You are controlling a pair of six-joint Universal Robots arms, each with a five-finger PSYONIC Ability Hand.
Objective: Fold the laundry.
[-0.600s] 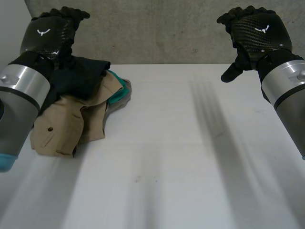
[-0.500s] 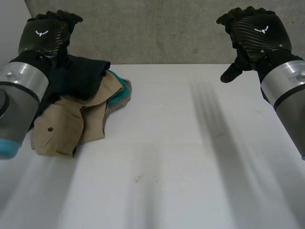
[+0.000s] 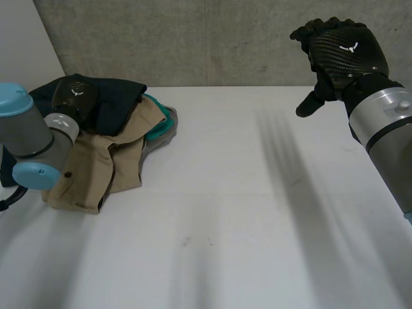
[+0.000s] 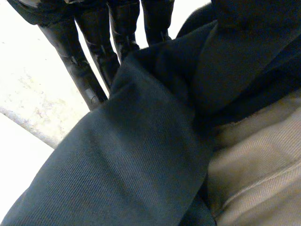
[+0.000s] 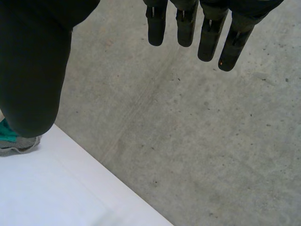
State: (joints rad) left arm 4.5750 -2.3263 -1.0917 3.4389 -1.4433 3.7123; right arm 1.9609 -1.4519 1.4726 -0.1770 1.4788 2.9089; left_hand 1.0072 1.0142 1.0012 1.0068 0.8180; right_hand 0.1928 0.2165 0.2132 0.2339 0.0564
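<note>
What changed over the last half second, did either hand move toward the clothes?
The left hand came down from above the pile onto the dark navy garment. Its fingers are straight beside a fold of that cloth, gripping nothing. The right hand stays raised and open over the table, and the pile, tan garment included, lies as before.

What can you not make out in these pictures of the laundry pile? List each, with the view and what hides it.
Teal garment: head view, mostly buried under the tan garment; its type is unclear.
Dark garment: head view, partly covered by the left hand and its arm; left wrist view, cut off at the edges.
Most of the pile: right wrist view, outside the frame past the left edge.
</note>
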